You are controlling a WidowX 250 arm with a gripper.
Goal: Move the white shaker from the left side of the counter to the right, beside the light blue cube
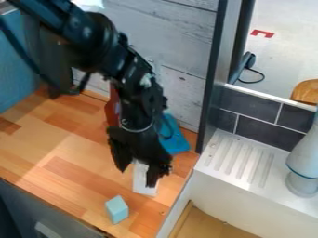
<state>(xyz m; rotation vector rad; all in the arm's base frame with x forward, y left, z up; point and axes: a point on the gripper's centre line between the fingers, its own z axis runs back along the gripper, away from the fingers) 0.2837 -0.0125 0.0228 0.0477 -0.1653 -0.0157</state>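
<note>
Keep clear of the pale-blue block (116,209) in front; centre over the flat white piece (144,182) on the wooden counter (65,169), under the black two-finger gripper (136,178), spread wide. Best descend slowly, upright. Mind the nearby right edge, and the blue plastic object (175,137) behind; swing leftward, over bare wood.

Your black arm (102,44) is coming into view at the upper left and slanting down toward the middle, its thick upper joints leading into a narrower wrist (138,104). A dark cable (82,83) is looping beside the upper section. Below the wrist, your pincer (136,177) is hanging low and pointing downward, slightly tilted. Its two black fingers (152,175) are standing apart, with a gap showing between their tips.
</note>
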